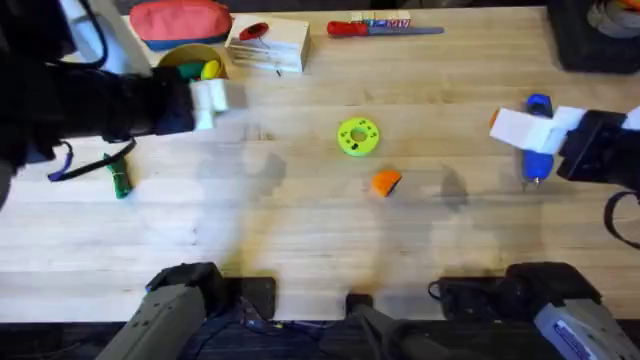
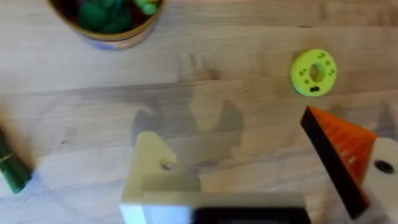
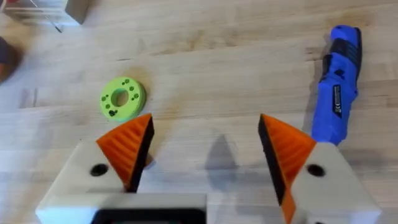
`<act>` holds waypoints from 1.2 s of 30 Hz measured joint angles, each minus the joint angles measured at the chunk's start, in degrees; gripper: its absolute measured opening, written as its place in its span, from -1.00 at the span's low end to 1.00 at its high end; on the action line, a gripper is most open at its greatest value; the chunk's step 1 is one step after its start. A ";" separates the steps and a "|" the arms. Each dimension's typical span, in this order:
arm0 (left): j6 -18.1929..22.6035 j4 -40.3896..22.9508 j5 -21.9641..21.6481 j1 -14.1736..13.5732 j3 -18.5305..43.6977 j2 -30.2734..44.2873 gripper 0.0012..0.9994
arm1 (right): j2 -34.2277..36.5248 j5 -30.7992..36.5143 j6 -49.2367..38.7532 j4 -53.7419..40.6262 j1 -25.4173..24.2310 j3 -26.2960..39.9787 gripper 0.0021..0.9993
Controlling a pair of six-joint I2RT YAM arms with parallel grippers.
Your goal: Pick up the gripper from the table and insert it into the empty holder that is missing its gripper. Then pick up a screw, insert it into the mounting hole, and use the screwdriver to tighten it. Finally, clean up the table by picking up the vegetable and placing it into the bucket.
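Note:
The loose orange gripper (image 1: 385, 182) lies on the table at mid-centre, just in front of a green disc (image 1: 358, 137). My left gripper (image 1: 210, 100) hovers open at the back left beside the yellow bucket (image 1: 190, 62). One of its fingers is the bare white holder (image 2: 155, 168); the other carries an orange pad (image 2: 345, 149). My right gripper (image 1: 505, 125) is open over the right side, both orange pads (image 3: 127, 146) showing. It sits close beside the blue screwdriver (image 1: 537, 140), which lies flat. The dark green vegetable (image 1: 120, 180) lies at the left.
A red pouch (image 1: 180, 20), a wooden box (image 1: 268, 45) and a red-handled file (image 1: 380, 28) line the back edge. The bucket (image 2: 106, 25) holds green and yellow toys. The green disc (image 3: 122, 98) has small holes in its top.

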 joint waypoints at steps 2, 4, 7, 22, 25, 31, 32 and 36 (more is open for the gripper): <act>-0.61 0.40 0.07 -4.99 0.00 -2.59 0.95 | 0.00 0.00 0.00 -0.82 0.00 0.00 0.99; -1.30 1.60 0.19 -9.86 0.00 -4.74 0.95 | -0.02 0.00 0.00 -2.08 0.00 0.00 0.98; -1.78 3.76 0.70 -16.11 0.00 -6.99 0.95 | 0.00 0.00 -0.05 -4.51 0.00 0.00 0.98; -2.95 10.13 0.99 -24.03 0.00 -7.41 0.95 | -0.02 0.00 -0.17 -17.45 0.00 0.00 0.99; -1.25 13.64 0.93 -24.03 0.00 -6.45 0.95 | 0.00 0.00 -0.17 -17.45 0.00 0.00 0.99; 2.46 22.37 1.11 -24.82 -1.24 -3.70 0.96 | -0.01 0.00 -0.16 -17.47 0.01 0.00 0.99; 3.19 24.93 1.11 -25.23 -2.33 -3.98 0.96 | -0.02 -0.01 -0.15 -17.47 0.01 0.00 0.99; 4.97 34.35 1.17 -26.83 -10.24 -8.47 0.96 | -0.02 0.00 -0.16 -17.47 0.00 0.00 0.98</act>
